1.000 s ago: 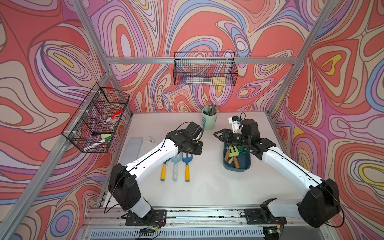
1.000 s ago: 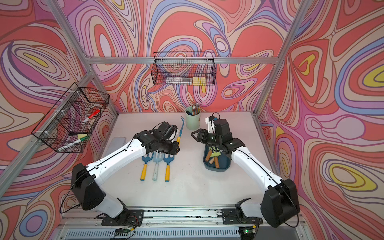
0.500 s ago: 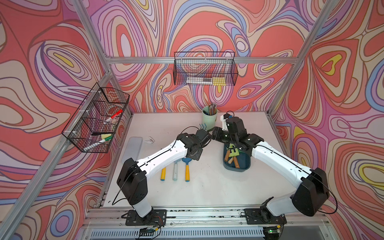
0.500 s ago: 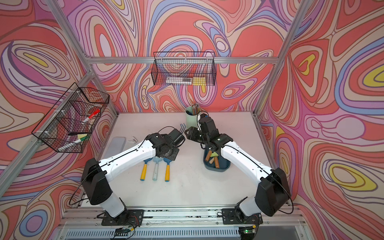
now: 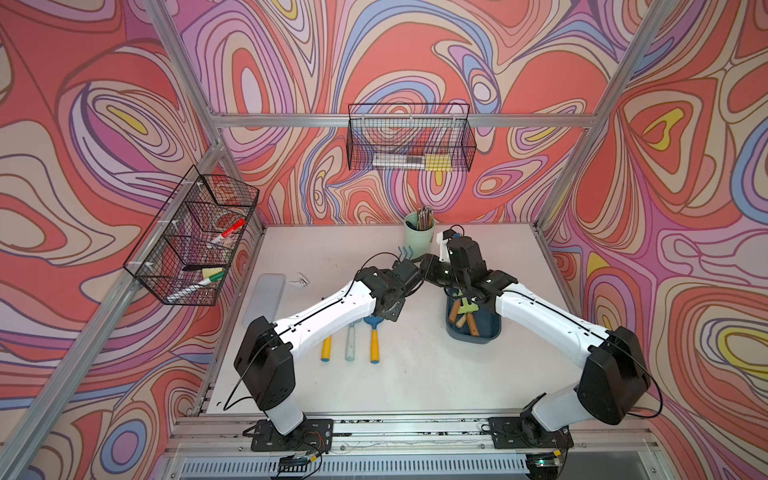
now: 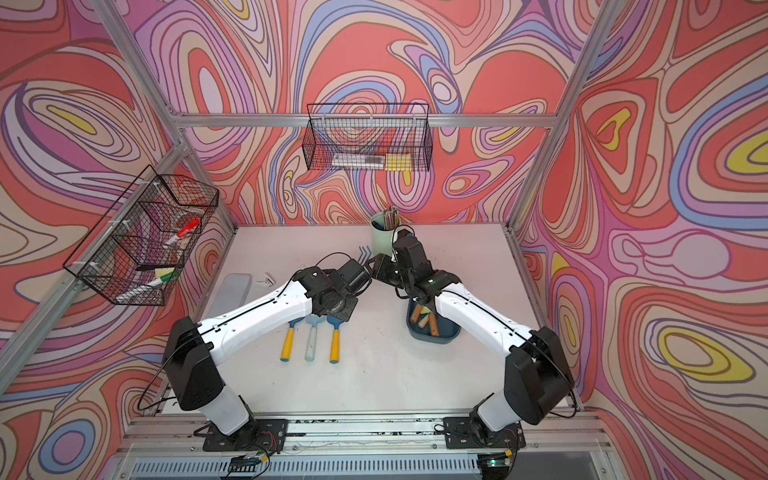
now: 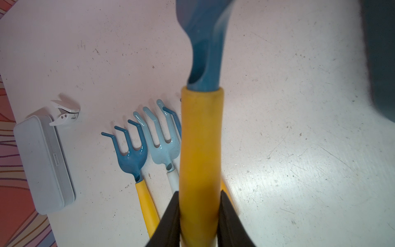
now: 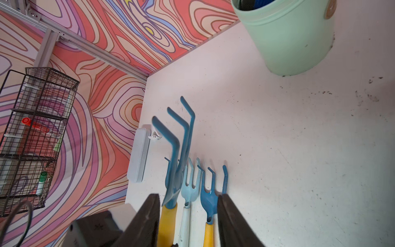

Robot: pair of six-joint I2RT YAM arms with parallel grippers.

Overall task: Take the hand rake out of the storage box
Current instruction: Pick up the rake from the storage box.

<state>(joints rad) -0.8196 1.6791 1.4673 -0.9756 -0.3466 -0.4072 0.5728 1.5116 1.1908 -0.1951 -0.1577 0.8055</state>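
- Left wrist view is giving me the clearest read: the left gripper (image 7: pixel 198 193) is clenching the yellow handle of the hand rake (image 7: pixel 201 139), fingers pressing in from both sides.
- Both top views are showing that rake riding in the air between the two wrists, near the mint cup (image 5: pixel 419 239) and clear of the storage box (image 5: pixel 471 337) (image 6: pixel 434 340).
- I'm judging the main part done: the rake is out, and the box is sitting on the surface (image 7: pixel 299 128) under the right forearm, with wooden-handled tools (image 5: pixel 471 324) lying inside.
- The right gripper (image 8: pixel 188 195) is hanging just beside the rake with its fingers spread. The handle is passing close against one finger and well apart from the other, so I'm reading it as released, grasping nothing.
- What I'm expecting is left, and this is only my guess: laying the rake down, perhaps alongside the three more rakes (image 5: pixel 350 345) lying in a row.
- The handle is looking like a matte, round, soft sleeve, slightly scuffed.
- The head is looking like glossy blue enamelled metal, a scooped neck widening into three bent tines.
- The box is reading as smooth hard plastic, shallow, with rounded corners; the surface is pale, scratched and speckled.
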